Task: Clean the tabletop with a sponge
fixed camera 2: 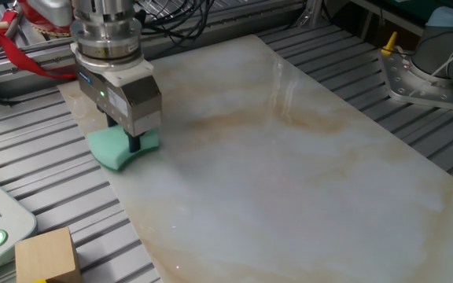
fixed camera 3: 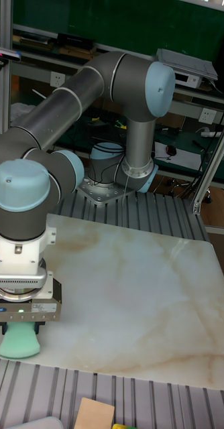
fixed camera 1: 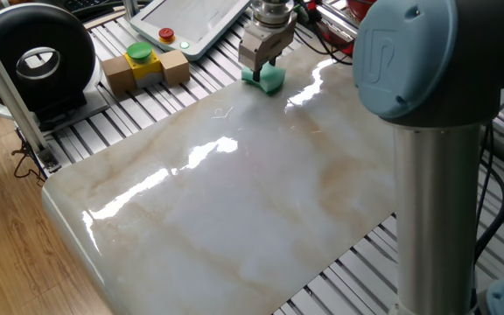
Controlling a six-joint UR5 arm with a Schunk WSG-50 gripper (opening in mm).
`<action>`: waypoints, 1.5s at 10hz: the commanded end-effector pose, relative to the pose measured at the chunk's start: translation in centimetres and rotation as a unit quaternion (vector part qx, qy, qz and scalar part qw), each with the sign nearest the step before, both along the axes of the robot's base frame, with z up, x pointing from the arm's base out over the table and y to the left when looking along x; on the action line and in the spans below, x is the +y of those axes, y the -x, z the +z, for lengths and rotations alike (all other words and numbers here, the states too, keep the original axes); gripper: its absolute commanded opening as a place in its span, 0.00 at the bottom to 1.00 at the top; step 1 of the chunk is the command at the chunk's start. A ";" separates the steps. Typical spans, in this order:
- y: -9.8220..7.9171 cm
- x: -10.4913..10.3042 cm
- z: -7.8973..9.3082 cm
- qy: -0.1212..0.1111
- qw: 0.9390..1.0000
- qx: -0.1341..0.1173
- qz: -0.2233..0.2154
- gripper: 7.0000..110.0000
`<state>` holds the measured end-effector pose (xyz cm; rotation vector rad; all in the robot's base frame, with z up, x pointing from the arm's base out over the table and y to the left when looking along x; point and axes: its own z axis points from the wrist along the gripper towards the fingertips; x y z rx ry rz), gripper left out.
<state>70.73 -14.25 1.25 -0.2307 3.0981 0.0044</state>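
Small teal-green foam sponge [fixed camera 2: 118, 147] pinched between closed fingers of two-finger gripper [fixed camera 2: 134, 144], pressed flat at a corner of glossy white-grey marble tabletop [fixed camera 2: 305, 181], overhanging its edge. Wide bare slab beyond. Ribbed aluminium slats [fixed camera 2: 46, 181] alongside; tan wooden blocks with yellow-green button [fixed camera 1: 144, 63] nearby.

Bright, even light from overhead; long white glare streaks run across the glossy tabletop [fixed camera 1: 234, 184] in one fixed view, w/ fainter sheen in the other fixed view. Soft shadow under the sponge [fixed camera 2: 120, 146]. Tall fixed view has dim bkgd, and the big arm [fixed camera 1: 427, 114] close up looks slightly soft
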 end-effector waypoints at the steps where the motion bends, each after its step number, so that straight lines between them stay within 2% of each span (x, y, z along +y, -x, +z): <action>1: -0.3 0.5 -0.1 0.006 1.000 -0.004 -0.006 0.00; 10: 0.0 1.0 -0.6 0.012 1.000 0.001 0.001 0.00; 15: 0.0 1.5 -0.7 0.003 1.000 0.003 0.007 0.00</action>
